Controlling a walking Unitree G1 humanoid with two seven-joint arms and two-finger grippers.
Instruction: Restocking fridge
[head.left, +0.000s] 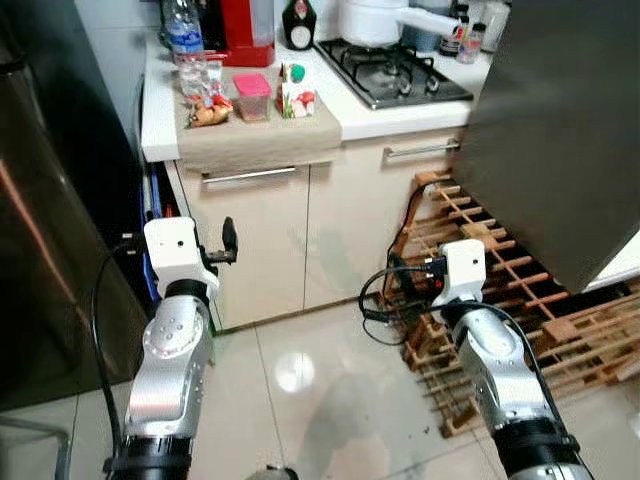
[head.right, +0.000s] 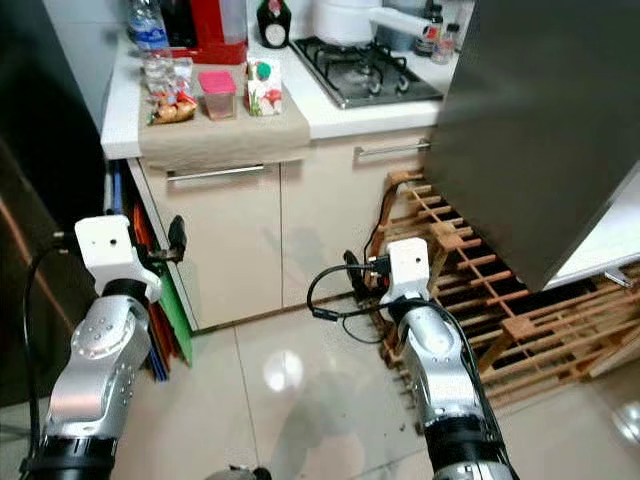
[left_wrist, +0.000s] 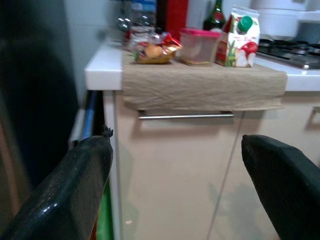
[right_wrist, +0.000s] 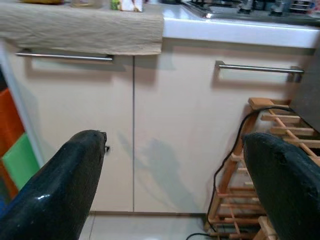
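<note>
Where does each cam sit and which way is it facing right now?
Left eye: on the head, looking forward and down at the counter and cabinets; both silver arms show.
Right eye: same scene, same arms.
Left wrist: on the left arm, looking along the open left gripper at the cabinet under the juice carton.
Right wrist: on the right arm, looking along the open right gripper at the cabinet doors and wooden rack.
Shared: both wrist views catch the brown cloth over the counter edge.
</note>
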